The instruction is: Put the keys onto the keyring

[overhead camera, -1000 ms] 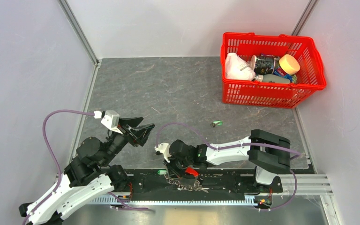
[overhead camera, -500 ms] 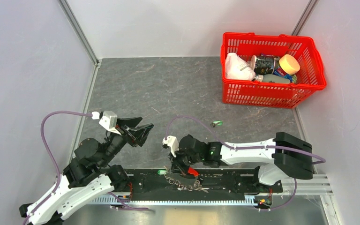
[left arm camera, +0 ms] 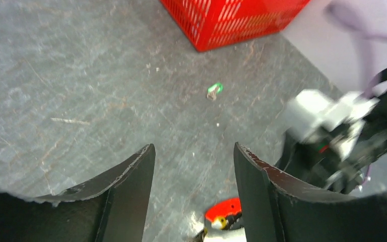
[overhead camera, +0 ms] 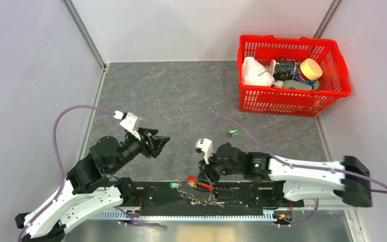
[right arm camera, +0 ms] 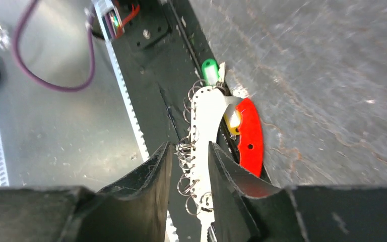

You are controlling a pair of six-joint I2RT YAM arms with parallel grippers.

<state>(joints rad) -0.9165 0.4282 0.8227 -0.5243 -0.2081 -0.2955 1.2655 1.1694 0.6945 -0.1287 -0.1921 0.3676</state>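
From where I stand, the long black metal rail (overhead camera: 156, 197) under the arm bases is the thing to steer by. The keyring (overhead camera: 204, 186), a thin loop with one bright red part, lies on that rail near its middle. A cluster of small silvery keys (overhead camera: 197, 197) and wire rings touches it on the near side. The right gripper (overhead camera: 200, 178) hangs just over the rail at that spot, pointing down at the loop. The overhead view is too small to show how its jaws stand. The right wrist view shows them drawn close with only a narrow slot left and a pale strip and wire rings showing in it, but I cannot tell whether the fingers (right arm camera: 151, 176) press on anything. That view picks out a green tag (right arm camera: 210, 69) and a yellow tag (right arm camera: 232, 120) beside the red part. The left gripper (overhead camera: 160, 144) sits beyond the rail's left half, over the grey stone-patterned mat (overhead camera: 181, 96). Its jaws are spread wide and hold nothing, plain in the left wrist view. Through that gap the camera catches a loose key with a green tag (left arm camera: 214, 91) on the mat, well beyond the rail. The red mesh plastic basket (left arm camera: 221, 20) stands farther still, and only the overhead view looks down into it.
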